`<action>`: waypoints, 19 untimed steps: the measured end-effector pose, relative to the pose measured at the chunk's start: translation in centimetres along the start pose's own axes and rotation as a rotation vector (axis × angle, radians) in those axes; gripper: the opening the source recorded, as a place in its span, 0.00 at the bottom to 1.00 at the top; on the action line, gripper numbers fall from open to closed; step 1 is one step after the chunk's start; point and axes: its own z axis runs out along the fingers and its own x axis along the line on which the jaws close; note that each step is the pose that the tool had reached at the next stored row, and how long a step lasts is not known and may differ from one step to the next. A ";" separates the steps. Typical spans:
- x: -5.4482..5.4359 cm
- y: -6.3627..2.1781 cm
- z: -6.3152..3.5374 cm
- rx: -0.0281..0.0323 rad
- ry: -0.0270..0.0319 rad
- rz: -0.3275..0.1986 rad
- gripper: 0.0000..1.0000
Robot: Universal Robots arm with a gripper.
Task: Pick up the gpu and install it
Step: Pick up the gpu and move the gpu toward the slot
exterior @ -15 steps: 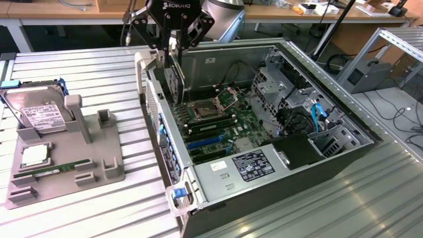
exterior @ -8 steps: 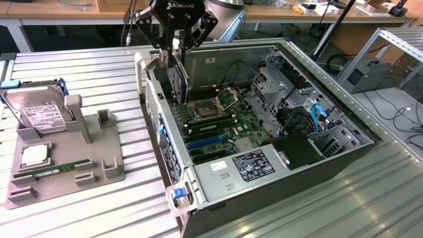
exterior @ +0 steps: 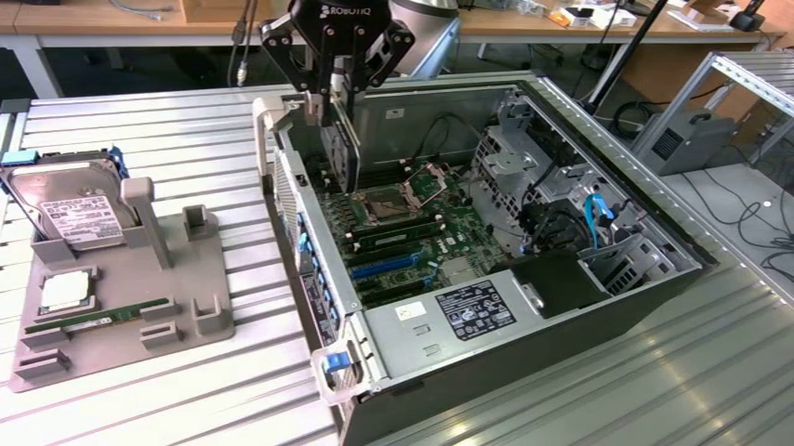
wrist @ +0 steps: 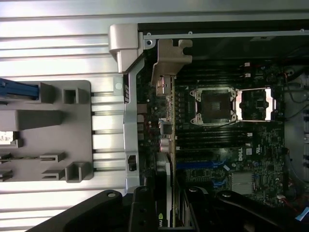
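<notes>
The gpu [exterior: 342, 160] hangs on edge, a thin dark card with my gripper [exterior: 330, 110] shut on its upper edge. It hovers just inside the open computer case [exterior: 645, 279], close to the case's rear wall at the exterior view's left, above the motherboard [exterior: 429, 237]. In the wrist view the gpu [wrist: 167, 145] runs edge-on from my gripper [wrist: 169, 215] out to its silver end bracket [wrist: 171, 60], which lies beside the case's rear frame [wrist: 130, 121]. Blue expansion slots [exterior: 387, 268] sit on the board nearer the case's front, apart from the card.
A grey parts holder [exterior: 186, 307] on the slatted table at the exterior view's left carries a silver hard drive [exterior: 77, 218], a CPU [exterior: 62, 293] and a RAM stick [exterior: 106, 319]. The open CPU socket [exterior: 390, 200], cables and a drive cage [exterior: 522, 158] crowd the case.
</notes>
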 end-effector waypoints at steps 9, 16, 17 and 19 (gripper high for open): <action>-0.6 0.02 0.02 0.0000 0.0000 0.000 0.27; -0.9 0.04 0.02 0.0000 0.0000 0.000 0.27; -1.0 0.04 0.03 -0.0001 0.0000 0.000 0.27; -1.1 0.04 0.03 -0.0001 0.0000 0.000 0.27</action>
